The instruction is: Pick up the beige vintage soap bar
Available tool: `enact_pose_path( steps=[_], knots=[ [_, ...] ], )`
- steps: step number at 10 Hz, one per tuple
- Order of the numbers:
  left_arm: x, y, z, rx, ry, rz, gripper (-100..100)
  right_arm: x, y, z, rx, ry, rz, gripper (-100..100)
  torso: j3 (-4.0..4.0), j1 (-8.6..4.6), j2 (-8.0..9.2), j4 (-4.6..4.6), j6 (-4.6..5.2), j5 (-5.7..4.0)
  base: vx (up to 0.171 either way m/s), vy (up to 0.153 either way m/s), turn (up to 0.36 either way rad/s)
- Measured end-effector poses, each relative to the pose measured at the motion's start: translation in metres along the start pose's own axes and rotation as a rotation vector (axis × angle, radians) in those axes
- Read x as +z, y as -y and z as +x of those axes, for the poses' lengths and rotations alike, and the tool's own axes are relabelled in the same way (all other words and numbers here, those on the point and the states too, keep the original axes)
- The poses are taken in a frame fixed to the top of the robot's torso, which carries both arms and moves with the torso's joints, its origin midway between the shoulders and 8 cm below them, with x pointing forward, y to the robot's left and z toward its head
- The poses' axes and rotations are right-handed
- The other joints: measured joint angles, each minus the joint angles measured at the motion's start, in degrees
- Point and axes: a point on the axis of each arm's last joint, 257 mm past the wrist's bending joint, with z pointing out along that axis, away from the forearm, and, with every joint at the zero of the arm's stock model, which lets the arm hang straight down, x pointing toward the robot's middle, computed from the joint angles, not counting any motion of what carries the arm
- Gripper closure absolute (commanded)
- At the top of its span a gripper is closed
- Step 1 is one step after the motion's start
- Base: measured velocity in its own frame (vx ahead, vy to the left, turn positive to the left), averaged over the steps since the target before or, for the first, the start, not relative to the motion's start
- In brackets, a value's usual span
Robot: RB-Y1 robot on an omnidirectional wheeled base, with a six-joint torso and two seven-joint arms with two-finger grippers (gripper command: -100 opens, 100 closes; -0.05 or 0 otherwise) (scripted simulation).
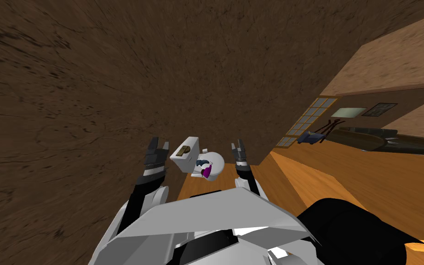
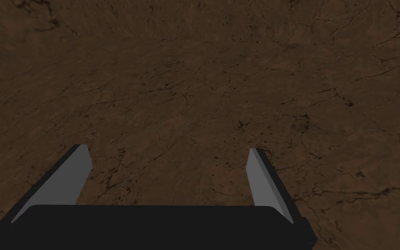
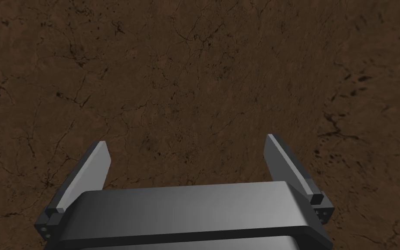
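1. This is a home bathroom: a white toilet (image 1: 212, 164) with its tank (image 1: 186, 155) stands between the left gripper (image 1: 157, 143) and the right gripper (image 1: 239, 148).
2. A mottled brown wall (image 1: 114, 69) rises just ahead of both grippers, above an orange wood floor (image 1: 353, 184).
3. Well beyond the right gripper are a paned window (image 1: 305, 120) and a dark, tub-like basin (image 1: 376, 140).

From my head view the soap bar (image 1: 183, 150) shows as a small tan-beige oblong block with a darker edge, lying flat on the tank lid of the white toilet (image 1: 189, 163), close to the brown wall (image 1: 114, 69).
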Motion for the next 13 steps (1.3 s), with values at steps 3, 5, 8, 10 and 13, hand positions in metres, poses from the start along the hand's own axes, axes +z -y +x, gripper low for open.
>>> enact_pose_path(
  steps=[3,5,8,10,13],
  knots=[
    [-0.003,-0.015,0.013,0.016,-0.071,-0.02,-100,0.0,0.0,0.0,0.0,0.0,0.0,0,0.07,0.08,0.12,0.02,0.0,0.02,-0.036,0.017,-0.033],
    [-0.007,-0.03,0.021,0.019,-0.113,-0.043,-100,0.0,0.0,0.0,0.0,0.0,0.0,0,0.1,0.13,0.18,0.04,0.01,0.03,-0.053,0.033,-0.047],
    [-0.016,-0.054,0.029,0.014,-0.145,-0.082,-100,0.0,0.0,0.0,0.0,0.0,0.0,0,0.06,0.09,0.11,0.02,0.01,0.02,-0.033,0.02,-0.038],
    [-0.02,-0.076,0.036,0.005,-0.163,-0.118,-100,0.0,0.0,0.0,0.0,0.0,0.0,0,0.08,0.1,0.14,0.03,0.0,0.03,-0.043,0.025,-0.052],
    [-0.034,-0.106,0.048,-0.017,-0.177,-0.178,-100,0.0,0.0,0.0,0.0,0.0,0.0,0,0.08,0.15,0.13,0.03,-0.01,0.03,-0.031,0.032,-0.042]
  ],
)
